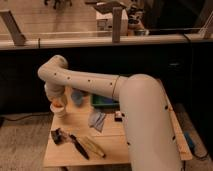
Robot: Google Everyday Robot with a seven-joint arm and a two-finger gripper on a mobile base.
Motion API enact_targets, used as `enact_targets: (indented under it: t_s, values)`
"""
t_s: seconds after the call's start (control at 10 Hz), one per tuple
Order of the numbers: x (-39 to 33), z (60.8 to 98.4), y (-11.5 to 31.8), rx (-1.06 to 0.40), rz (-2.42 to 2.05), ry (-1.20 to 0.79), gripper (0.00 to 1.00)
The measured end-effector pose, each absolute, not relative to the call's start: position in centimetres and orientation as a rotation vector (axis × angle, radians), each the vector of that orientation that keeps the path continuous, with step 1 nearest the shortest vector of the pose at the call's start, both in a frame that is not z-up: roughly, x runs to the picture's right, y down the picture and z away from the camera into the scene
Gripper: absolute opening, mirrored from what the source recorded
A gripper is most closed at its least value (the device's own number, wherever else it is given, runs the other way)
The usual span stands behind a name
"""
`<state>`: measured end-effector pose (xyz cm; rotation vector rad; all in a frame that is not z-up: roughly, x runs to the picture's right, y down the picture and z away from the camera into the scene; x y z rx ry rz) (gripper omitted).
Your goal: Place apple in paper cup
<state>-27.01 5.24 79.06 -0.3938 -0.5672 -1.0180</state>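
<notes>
Looked down on a light wooden worktop [107, 140] with 1 large white robot arm [145, 120] rising from the lower right and bending left across it. Ended the arm at the gripper [57, 99], low over the worktop's far left corner. Could not tell whether that gripper was open or closed, its lower end being hidden behind the wrist and the fruit.

Showed the apple [58, 104], small, round and orange-yellow, directly under the gripper and sitting at the mouth of the paper cup [60, 112]. Showed the paper cup upright, cream-white, standing on the worktop near its left edge, with the apple filling its opening. Could not tell whether the gripper touched the apple.

Placed a blue cup-like object [77, 97] just right of the paper cup, partly behind the arm. Placed a green tray [102, 102] farther right, under the arm. Laid a crumpled blue-grey cloth [96, 120] near the middle of the worktop, and a small dark item [118, 115] just beside it. Laid a dark-handled brush [64, 136] and a long yellow banana-like object [94, 147] side by side near the front left.
</notes>
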Motion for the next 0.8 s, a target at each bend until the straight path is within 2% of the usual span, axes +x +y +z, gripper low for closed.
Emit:
enact_targets:
  t_s: [0.1, 0.2, 0.8]
  values:
    - [-27.08, 79.13, 5.21, -0.395, -1.021, -0.567, 0.77]
    - [-27.17, 79.18, 5.23, -0.395, -1.022, -0.568, 0.8]
    - [-27.26, 79.25, 5.53, -0.388, -1.024, -0.576, 0.8]
